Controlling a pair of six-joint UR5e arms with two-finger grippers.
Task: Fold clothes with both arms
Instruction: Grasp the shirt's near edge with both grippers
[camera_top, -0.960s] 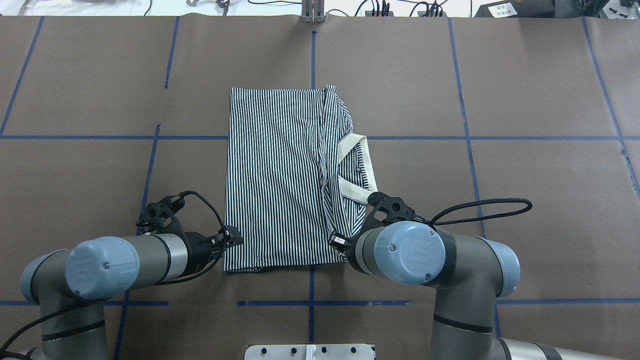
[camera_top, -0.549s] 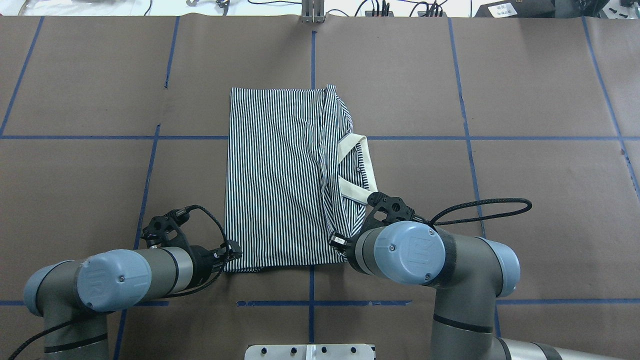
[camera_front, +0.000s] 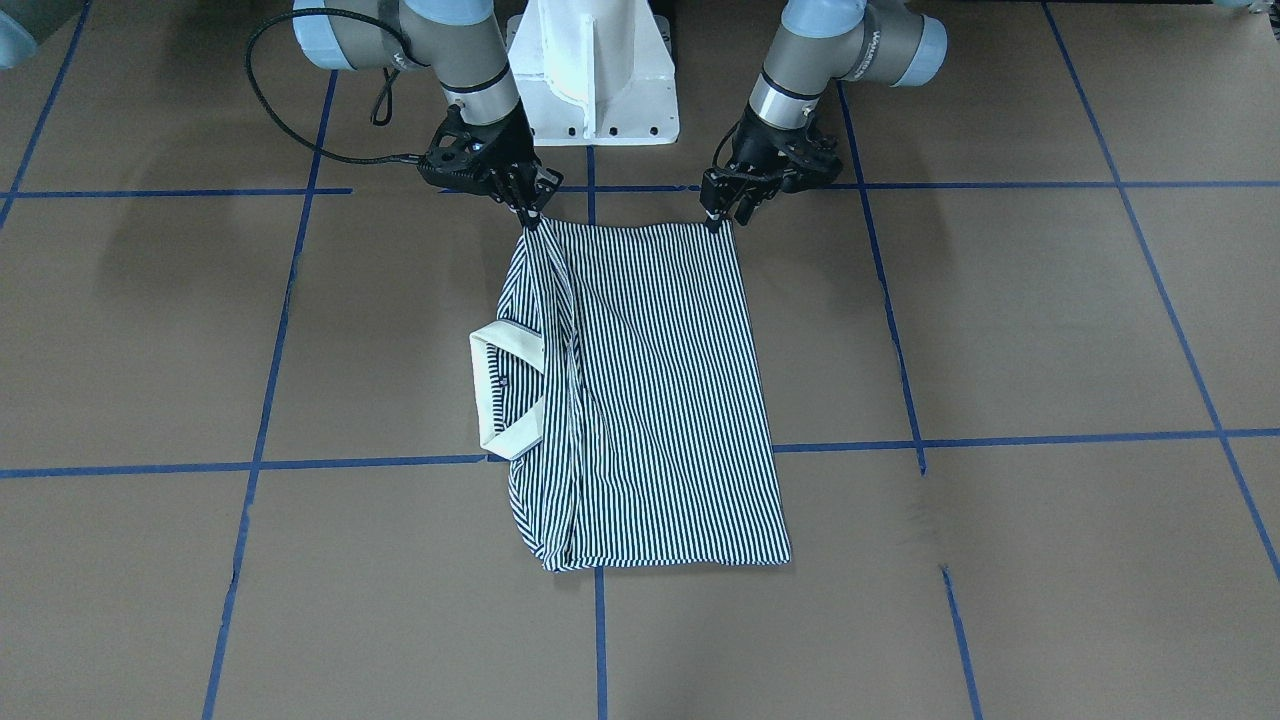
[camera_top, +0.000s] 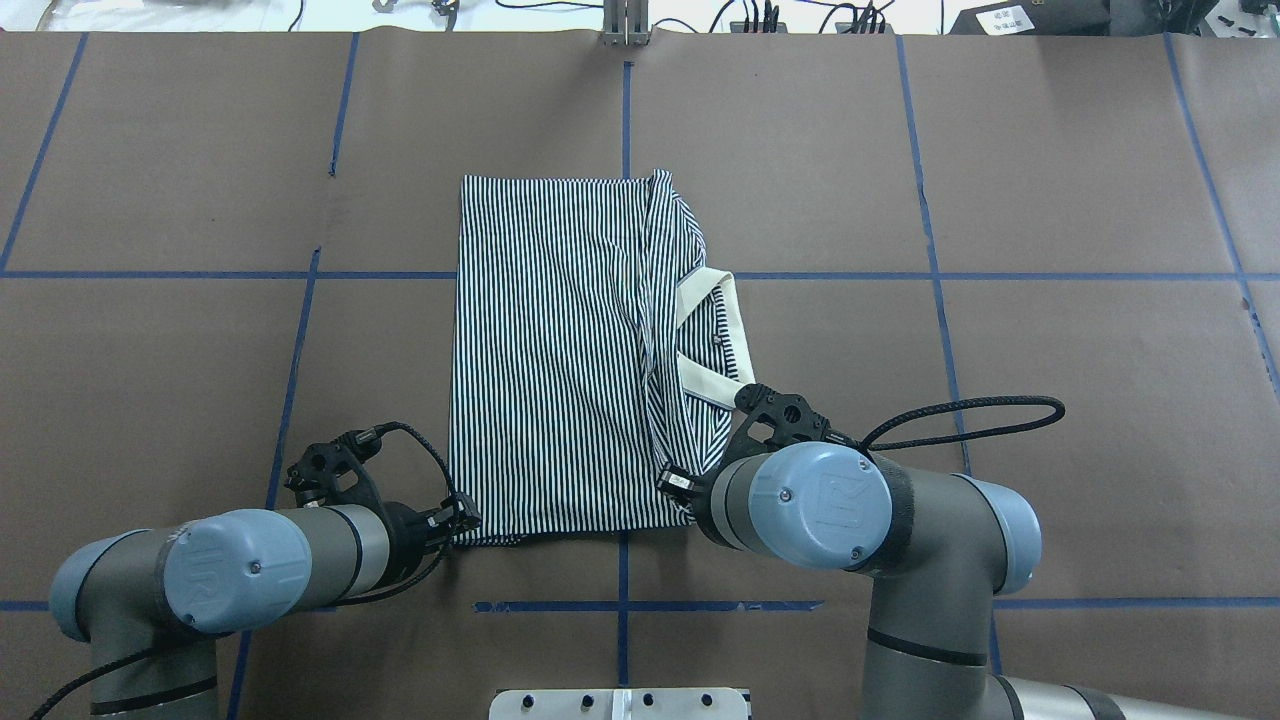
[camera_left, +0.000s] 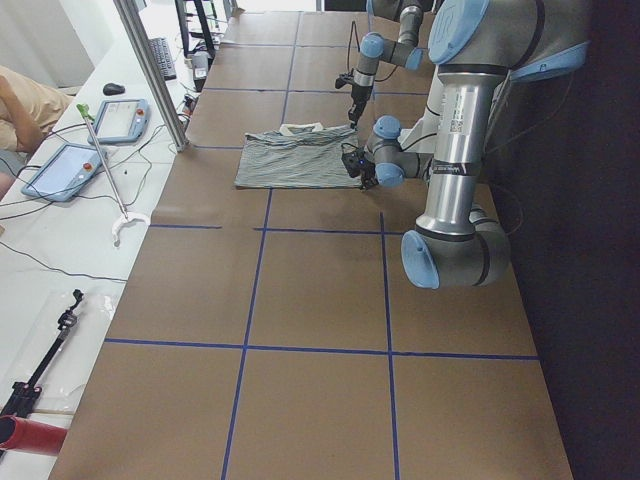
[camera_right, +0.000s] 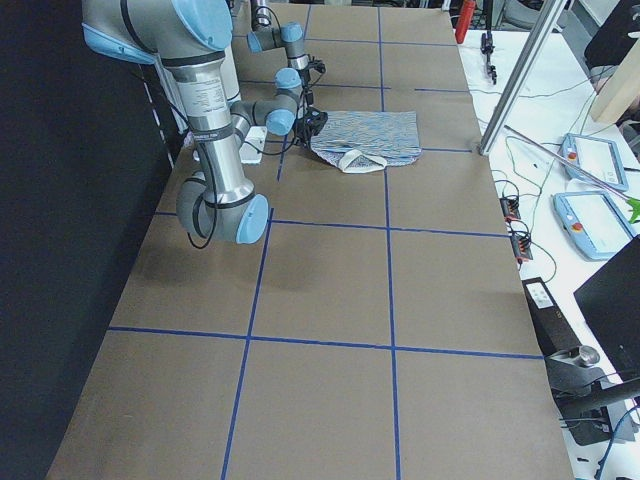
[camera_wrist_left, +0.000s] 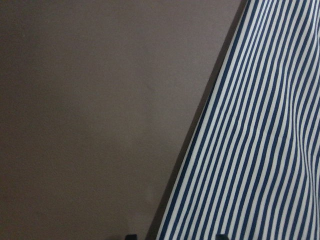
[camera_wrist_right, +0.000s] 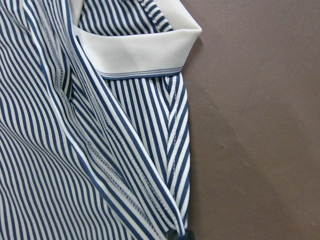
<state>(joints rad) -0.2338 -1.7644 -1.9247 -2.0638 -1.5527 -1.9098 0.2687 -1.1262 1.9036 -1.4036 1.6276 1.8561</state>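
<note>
Overhead exterior is showing the desk (camera_top: 1000, 200) carrying the striped shirt (camera_top: 550, 350), which is lying at its middle, folded into a long panel. The left arm (camera_top: 240, 570) has been sliding back toward the robot, bringing the left pincer (camera_top: 462, 520) to the shirt's near-left corner. Its wrist camera is showing the jaws apart, straddling the hem, so a grasp is looking imminent. The right arm (camera_top: 830, 500), unmoved, is hiding the right pincer (camera_front: 528, 212) from above. The front-facing and right wrist views are revealing it clamped on the near-right corner, with fabric tenting up near the cream collar (camera_front: 505, 390).
</note>
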